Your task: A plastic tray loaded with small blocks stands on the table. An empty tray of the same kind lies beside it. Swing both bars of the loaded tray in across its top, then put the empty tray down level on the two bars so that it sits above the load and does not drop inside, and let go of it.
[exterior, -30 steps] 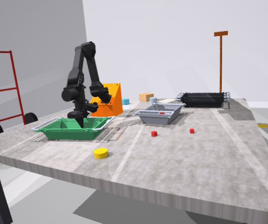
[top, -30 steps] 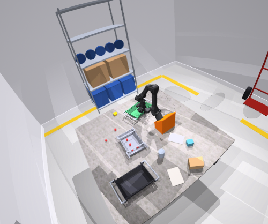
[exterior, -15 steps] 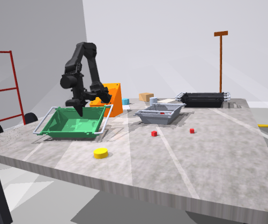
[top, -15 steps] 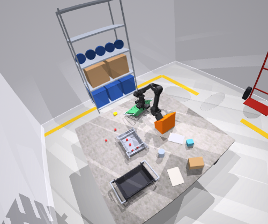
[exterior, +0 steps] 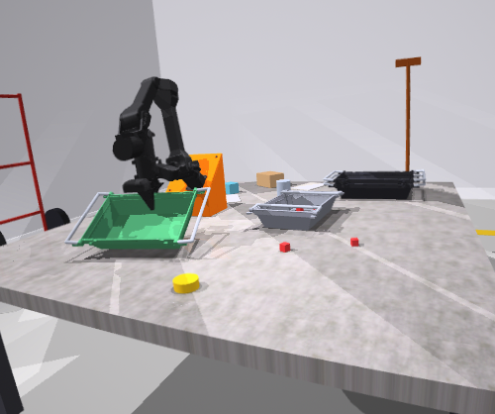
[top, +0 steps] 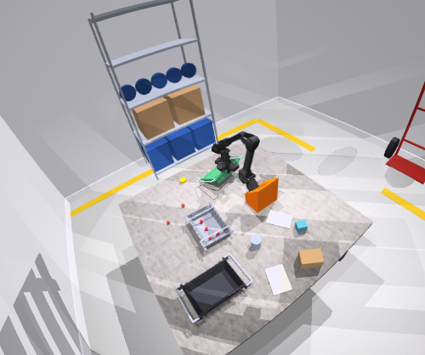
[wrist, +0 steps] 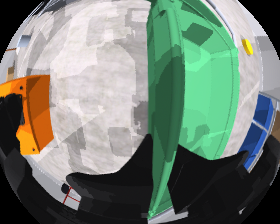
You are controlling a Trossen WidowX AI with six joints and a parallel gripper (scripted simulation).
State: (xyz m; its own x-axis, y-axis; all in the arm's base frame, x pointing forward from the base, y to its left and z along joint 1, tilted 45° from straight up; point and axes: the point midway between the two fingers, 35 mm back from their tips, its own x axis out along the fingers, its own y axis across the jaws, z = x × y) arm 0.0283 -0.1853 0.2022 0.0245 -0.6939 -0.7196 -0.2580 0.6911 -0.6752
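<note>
The loaded grey tray (top: 212,218) (exterior: 289,221) stands on the table with several small red blocks inside. Its two wire bars appear swung in across its top, near the ends. The empty green tray (top: 215,176) (exterior: 143,229) (wrist: 211,82) is tilted, its robot-side long wall raised and its opposite long edge low. Its wire bars stick out over its ends. Whether the low edge touches the table is unclear. My gripper (top: 232,169) (exterior: 150,199) (wrist: 153,137) is shut on the raised long wall of the green tray, one finger inside and one outside.
Two red blocks (top: 183,205) (exterior: 284,247) lie loose on the table. A yellow disc (top: 183,180) (exterior: 186,283) (wrist: 247,47) lies near the green tray. An orange wedge (top: 265,195) (exterior: 215,185) (wrist: 39,112) stands by the arm's base. A black tray (top: 214,289) (exterior: 373,185) stands beyond the grey one.
</note>
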